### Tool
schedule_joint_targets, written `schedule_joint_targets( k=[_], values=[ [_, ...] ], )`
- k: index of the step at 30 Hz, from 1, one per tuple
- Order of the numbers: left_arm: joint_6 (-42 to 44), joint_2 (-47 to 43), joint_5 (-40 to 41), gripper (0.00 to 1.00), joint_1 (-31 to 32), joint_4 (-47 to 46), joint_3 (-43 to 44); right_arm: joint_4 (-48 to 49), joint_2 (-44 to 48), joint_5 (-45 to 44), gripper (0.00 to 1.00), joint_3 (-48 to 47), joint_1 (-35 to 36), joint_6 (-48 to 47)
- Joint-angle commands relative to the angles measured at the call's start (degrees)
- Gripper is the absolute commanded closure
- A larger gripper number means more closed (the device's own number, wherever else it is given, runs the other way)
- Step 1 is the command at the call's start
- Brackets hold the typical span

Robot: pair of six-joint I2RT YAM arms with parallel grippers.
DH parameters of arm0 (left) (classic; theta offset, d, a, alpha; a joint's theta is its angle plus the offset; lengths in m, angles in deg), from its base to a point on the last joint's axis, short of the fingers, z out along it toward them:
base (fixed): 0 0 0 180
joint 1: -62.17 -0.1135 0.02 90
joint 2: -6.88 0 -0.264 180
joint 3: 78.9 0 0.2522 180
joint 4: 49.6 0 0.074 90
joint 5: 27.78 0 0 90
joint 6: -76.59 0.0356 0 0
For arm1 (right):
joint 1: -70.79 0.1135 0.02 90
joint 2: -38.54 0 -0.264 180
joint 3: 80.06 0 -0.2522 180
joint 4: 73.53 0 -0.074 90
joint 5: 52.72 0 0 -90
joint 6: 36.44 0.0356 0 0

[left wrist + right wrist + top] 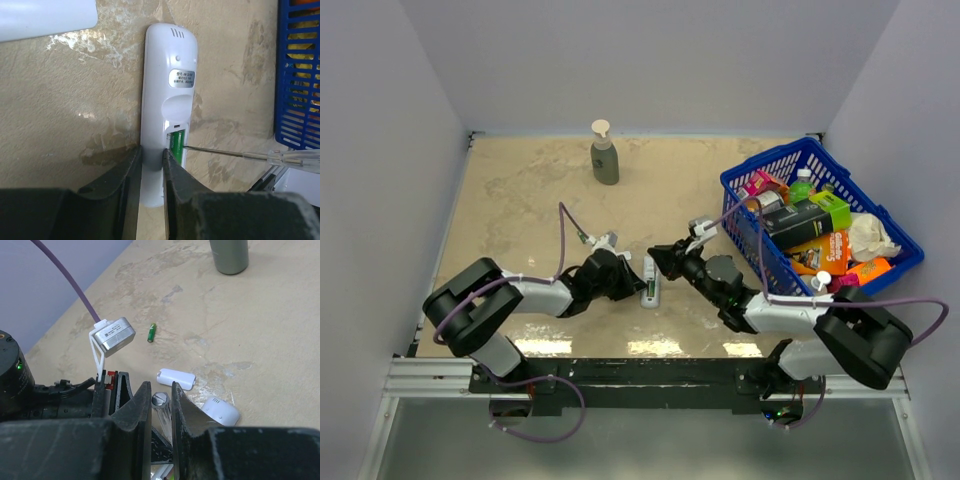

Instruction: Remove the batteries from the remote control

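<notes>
The remote control [167, 90] lies back-up on the table, its battery recess uncovered. My left gripper [151, 150] is shut on its near end, one finger on one long side and the other at the battery recess. One of the batteries [176, 142], green, sits in the recess. A thin grey screwdriver shaft [220, 151] comes in from the right, its tip at that battery. My right gripper [161, 387] is shut on the screwdriver's clear handle [160, 402]. Another green battery [151, 332] lies loose on the table beyond. From above, both grippers meet at the remote control [649, 287].
The small white cover piece [175, 378] lies flat beside the remote's far end [220, 412]. A grey pump bottle [605, 155] stands at the back. A blue basket [740, 185] full of packaged goods fills the right side, close to the right arm.
</notes>
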Motion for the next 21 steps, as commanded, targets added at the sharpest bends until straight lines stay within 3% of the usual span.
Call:
schedule_joint_targets(
  k=[1, 7, 11, 15, 21],
  values=[
    [-4.2, -1.5, -5.9, 1.00, 5.5, -2.6, 0.8, -8.5, -0.9, 4.2, 1.00, 6.3, 2.2, 7.9],
    [-7.0, -5.8, -0.5, 1.00, 6.3, 0.1, -3.7, -9.6, 7.7, -3.3, 1.00, 15.1, 2.0, 15.8],
    [-7.0, -7.2, -1.9, 1.00, 6.4, -3.1, -5.6, -9.8, 13.1, -4.1, 1.00, 17.9, 2.0, 13.8],
    [-5.4, -6.5, -1.3, 1.00, 7.4, -0.4, -3.5, -8.2, 11.2, -1.7, 1.00, 17.0, 2.1, 12.1],
    [-9.1, -4.4, -0.6, 1.00, 10.8, -7.5, -6.9, -3.3, 5.5, 3.3, 1.00, 15.2, 2.0, 11.5]
  ],
)
